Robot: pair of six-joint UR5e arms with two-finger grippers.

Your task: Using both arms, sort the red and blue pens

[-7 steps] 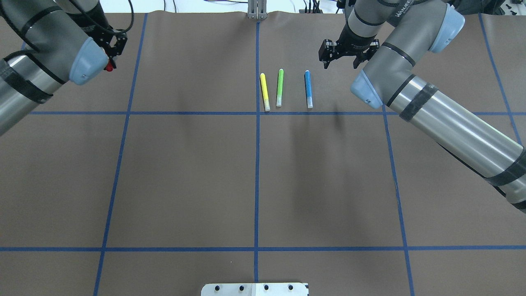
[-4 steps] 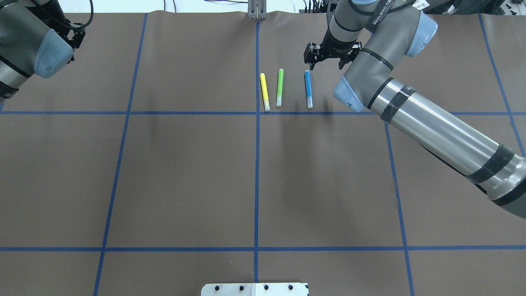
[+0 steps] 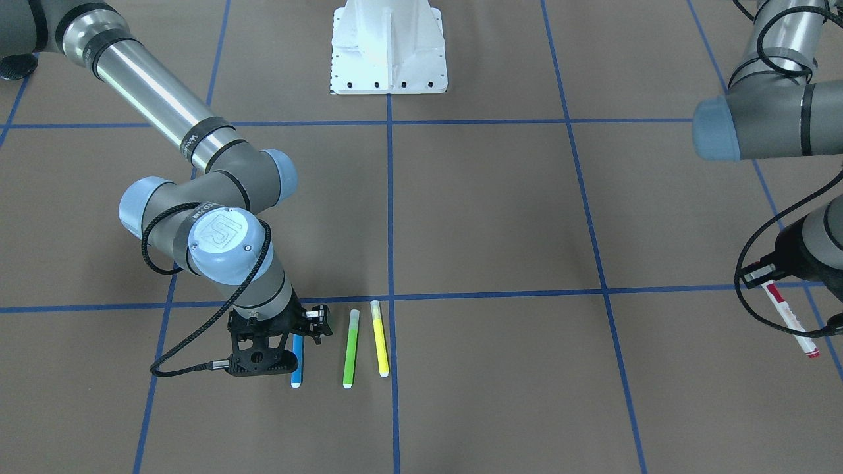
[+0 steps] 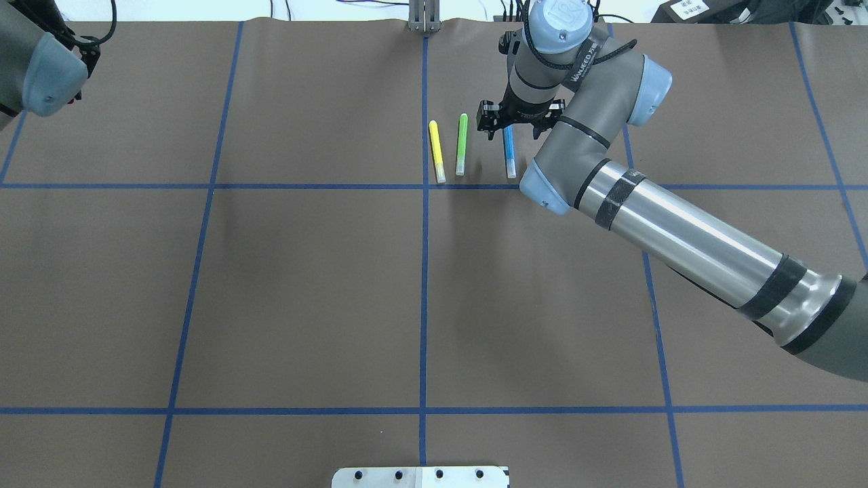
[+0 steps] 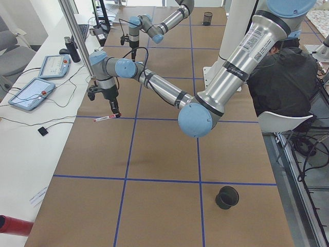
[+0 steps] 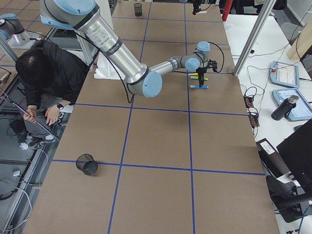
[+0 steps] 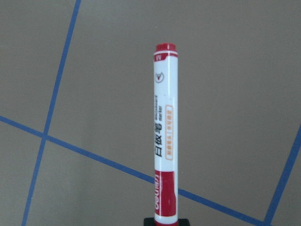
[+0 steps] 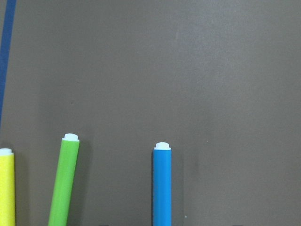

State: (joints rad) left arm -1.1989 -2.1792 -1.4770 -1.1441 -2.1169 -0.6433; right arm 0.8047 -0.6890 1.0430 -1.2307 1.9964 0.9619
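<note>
Lying on the brown bench (image 4: 305,271) just beside a slim green marker (image 4: 462,144), the blue-barrelled pen (image 4: 509,154) has the right jaws spread wide above its far end; no contact yet. Left jaws clenched on the red-capped white pen (image 7: 164,136) at the bench's left end.

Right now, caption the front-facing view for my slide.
Sorting pens: right gripper poised over the blue pen beside the green marker and yellow marker; left gripper holds the red pen.

Bright, even overhead light, soft smudgy shadows spilling from the right arm (image 4: 678,230) across the matte brown table (image 4: 305,291), white glare streaking its silver tube, wrist views sharp.
</note>
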